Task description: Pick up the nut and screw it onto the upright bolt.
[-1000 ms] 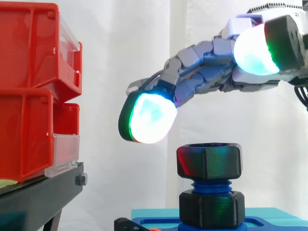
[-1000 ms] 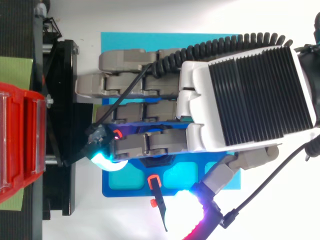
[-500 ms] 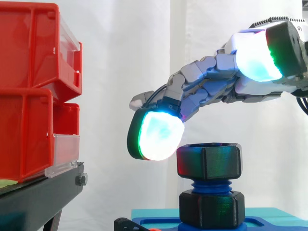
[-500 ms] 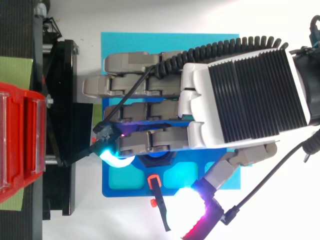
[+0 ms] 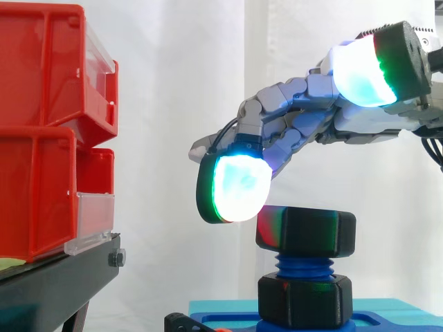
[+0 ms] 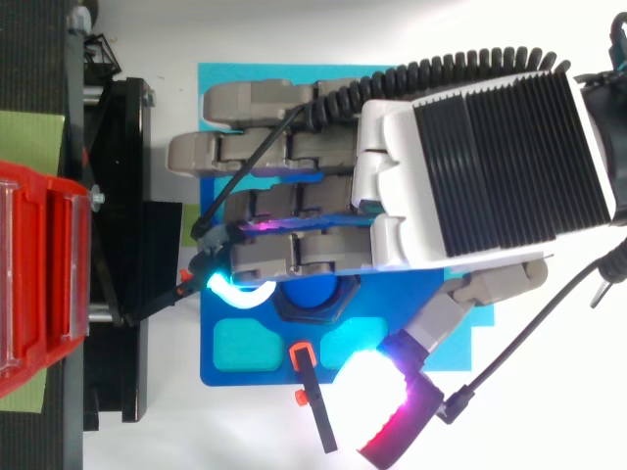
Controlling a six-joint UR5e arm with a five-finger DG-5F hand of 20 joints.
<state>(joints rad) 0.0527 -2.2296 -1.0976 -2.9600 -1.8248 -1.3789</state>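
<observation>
Nut (image 5: 306,232), sitting atop the blue bolt (image 5: 304,266) at lower centre, is being turned slightly further onto the thread by a glowing fingertip (image 5: 239,188) being pressed against its left edge, the hand (image 6: 480,166) being kept open, gripping nothing.

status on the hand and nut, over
Hand open, stretched over the nut, not gripping. Nut sits on top of the upright blue bolt. Red bins stand apart, to the side.

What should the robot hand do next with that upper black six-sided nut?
Probably close the hand around the upper black six-sided nut and turn it: the nut sits high on the blue threaded bolt, thread bare beneath, and the open hand grips nothing.
</observation>
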